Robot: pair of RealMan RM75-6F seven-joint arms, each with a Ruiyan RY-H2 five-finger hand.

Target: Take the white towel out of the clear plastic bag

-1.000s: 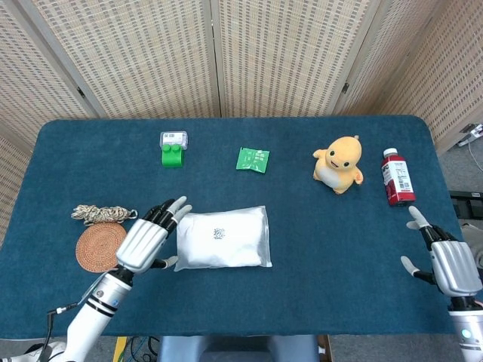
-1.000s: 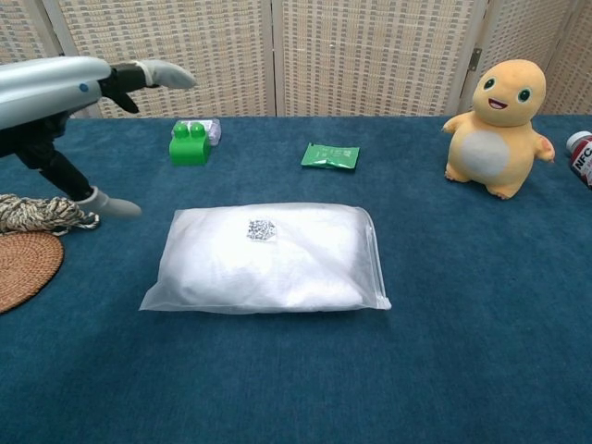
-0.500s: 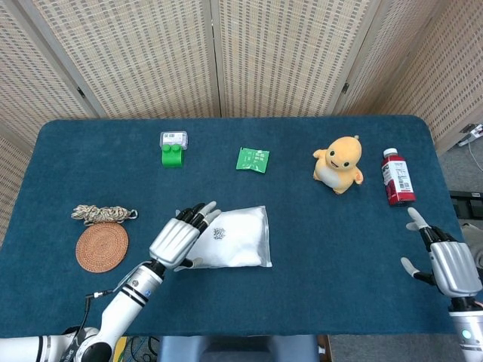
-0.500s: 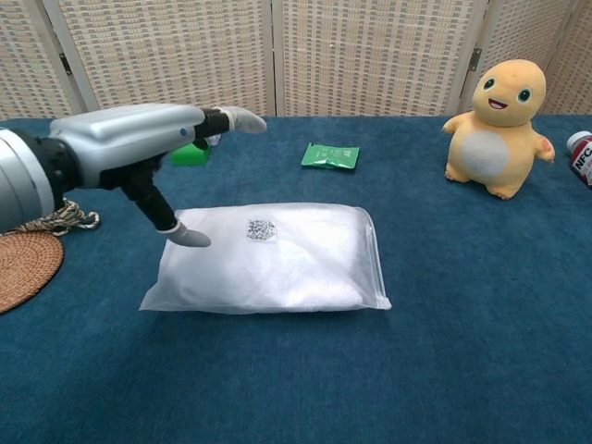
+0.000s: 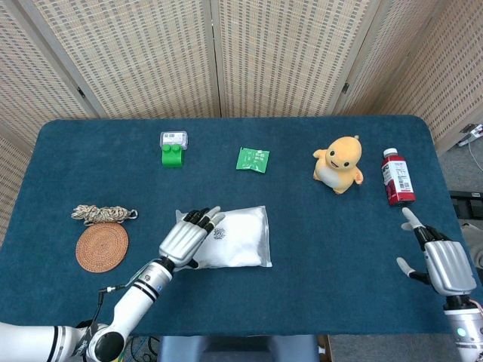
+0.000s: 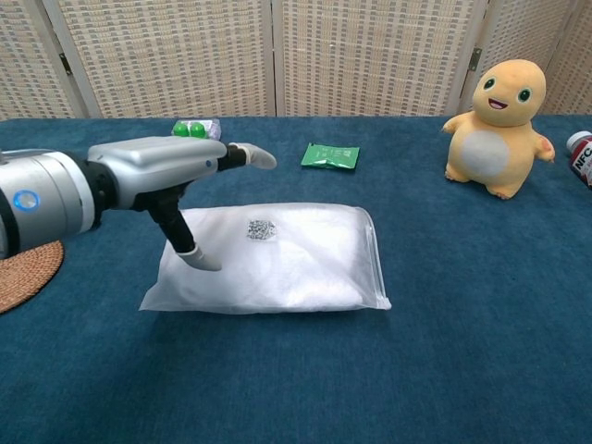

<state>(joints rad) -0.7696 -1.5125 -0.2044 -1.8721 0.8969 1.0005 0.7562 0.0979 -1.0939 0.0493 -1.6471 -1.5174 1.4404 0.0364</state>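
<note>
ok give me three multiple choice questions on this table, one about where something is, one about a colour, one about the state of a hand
1. Where does the white-capped bottle stand?
A. at the table's right end, past the yellow plush toy
B. on the woven coaster
C. beside the green block

2. What colour is the small packet at the middle of the far side?
A. red
B. green
C. white

3. How is the left hand?
A. gripping the rope coil
B. lifting the plush toy
C. open, fingers spread over the left end of the clear plastic bag with the white towel inside

Answers: 1 A, the head view shows the bottle right of the toy near the table's edge. 2 B, both views show it green. 3 C, the chest view shows its fingers apart above the bag, which lies flat.
</note>
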